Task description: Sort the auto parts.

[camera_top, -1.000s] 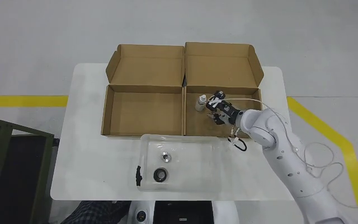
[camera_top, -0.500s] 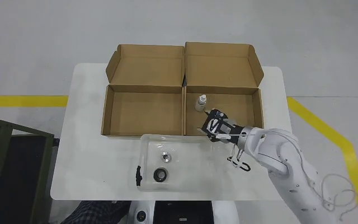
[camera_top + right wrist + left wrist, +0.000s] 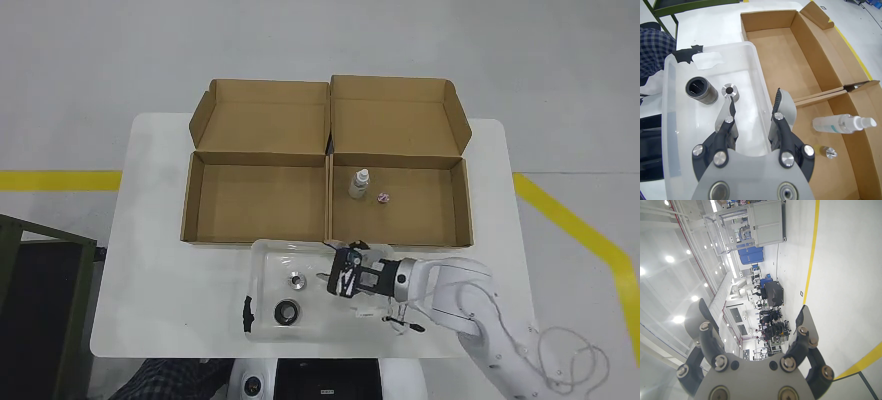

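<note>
Over clear bin [image 3: 668, 113]: right tool [image 3: 755, 96], jaws apart, empty.
Left tool [image 3: 753, 304]: jaws apart, empty.
Spray bottle [image 3: 831, 125]: in cardboard box [image 3: 851, 170]; label print too small to read.

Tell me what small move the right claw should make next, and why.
Probably bring the right claw down around the small silver sleeve in the clear bin. The claw is open and empty, close to that sleeve, and the bin holds two unsorted parts.

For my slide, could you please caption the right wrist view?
Open right gripper over bin holding bearing and sleeve.
</note>
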Controlling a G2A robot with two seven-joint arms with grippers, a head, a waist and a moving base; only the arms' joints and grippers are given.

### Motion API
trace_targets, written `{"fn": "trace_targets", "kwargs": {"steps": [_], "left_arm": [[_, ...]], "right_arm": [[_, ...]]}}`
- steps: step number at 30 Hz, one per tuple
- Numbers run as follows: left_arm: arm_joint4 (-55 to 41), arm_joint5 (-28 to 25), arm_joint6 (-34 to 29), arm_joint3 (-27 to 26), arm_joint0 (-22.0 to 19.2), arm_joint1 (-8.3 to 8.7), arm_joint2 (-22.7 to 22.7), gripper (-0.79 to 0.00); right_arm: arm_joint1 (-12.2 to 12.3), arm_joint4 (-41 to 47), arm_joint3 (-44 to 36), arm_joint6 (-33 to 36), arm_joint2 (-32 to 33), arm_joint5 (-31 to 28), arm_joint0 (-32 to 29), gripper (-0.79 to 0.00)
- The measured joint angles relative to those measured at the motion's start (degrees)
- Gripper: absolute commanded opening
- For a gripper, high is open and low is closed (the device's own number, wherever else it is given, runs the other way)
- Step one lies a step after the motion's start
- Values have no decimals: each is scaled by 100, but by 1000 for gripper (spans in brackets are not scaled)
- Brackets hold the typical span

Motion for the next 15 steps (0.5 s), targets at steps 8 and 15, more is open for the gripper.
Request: {"fn": "trace_targets", "kwargs": {"steps": [8,15], "left_arm": [[0,0,0,0,0,0,0,0],[0,0,0,0,0,0,0,0]], "right_arm": [[-79,-392,377,-281,-476,-46,229,-403],[-154,-664,715,-478,-846,-79,404,-403]]}}
